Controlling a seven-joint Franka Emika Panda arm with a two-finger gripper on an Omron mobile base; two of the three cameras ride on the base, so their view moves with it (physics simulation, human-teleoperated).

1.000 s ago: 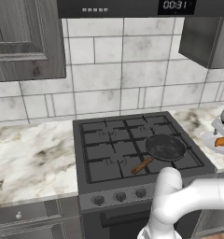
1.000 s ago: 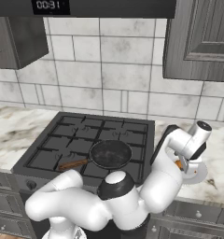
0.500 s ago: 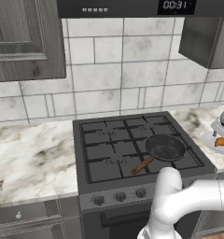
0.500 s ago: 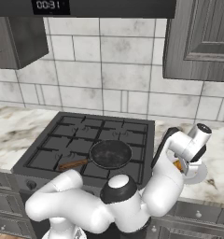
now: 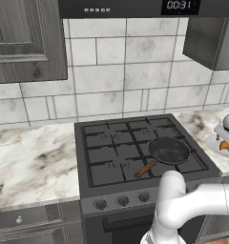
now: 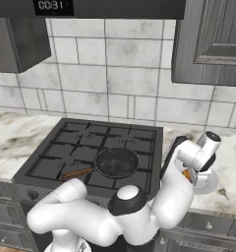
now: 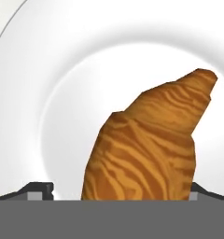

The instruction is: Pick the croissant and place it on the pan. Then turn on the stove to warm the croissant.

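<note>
On my left base view, a marble counter [image 5: 30, 157] runs along the left under a dark wood cabinet [image 5: 26, 38]. To its right sits the stove [image 5: 135, 152], dark grey with black grates and a row of round knobs [image 5: 122, 200] on the front. The pan [image 5: 169, 150] rests on the front right burner, its wooden handle pointing toward the front left. At the far right edge, a white plate [image 5: 215, 142] lies on the counter with the croissant [image 5: 224, 146] on it, a small orange shape partly covered by the arm's hand.

On my right base view, the stove [image 6: 90, 152] and the pan [image 6: 116, 162] sit left of centre. To the right, the arm bends down over the plate [image 6: 208, 181], and a sliver of the croissant [image 6: 187, 173] shows beneath the hand. Compared with a second ago, the hand has dropped lower and closer to the plate; pan and stove have not moved.

On my hand view, the plate [image 7: 62, 93] lies behind the croissant [image 7: 146, 144], which lies between the two fingertips [image 7: 37, 190], one at each lower corner. The gripper [image 7: 116, 193] stands spread wide on either side of the pastry, not gripping it.
</note>
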